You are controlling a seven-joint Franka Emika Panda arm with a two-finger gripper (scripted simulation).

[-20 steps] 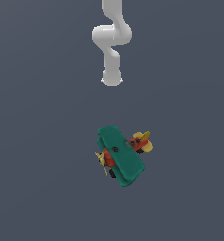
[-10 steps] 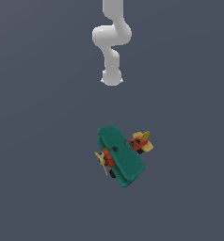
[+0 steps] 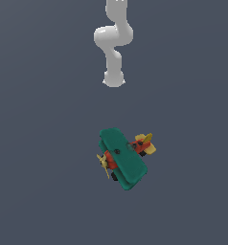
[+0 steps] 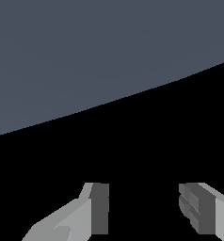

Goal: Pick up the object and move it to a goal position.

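Note:
The object (image 3: 123, 158), a toy biplane with teal-green wings, a red body, a yellow propeller and a yellow tail, lies on the grey floor in the lower middle of the exterior view. The white arm (image 3: 113, 43) stands well above it in that picture, far from the plane. Its gripper cannot be made out there. In the wrist view the gripper (image 4: 143, 207) is open, with a wide gap between its two grey fingers (image 4: 99, 207) and nothing held. The plane does not show in the wrist view.
Flat grey floor (image 3: 39, 143) surrounds the plane on every side in the exterior view. The wrist view shows the floor's edge (image 4: 114, 99) against black emptiness.

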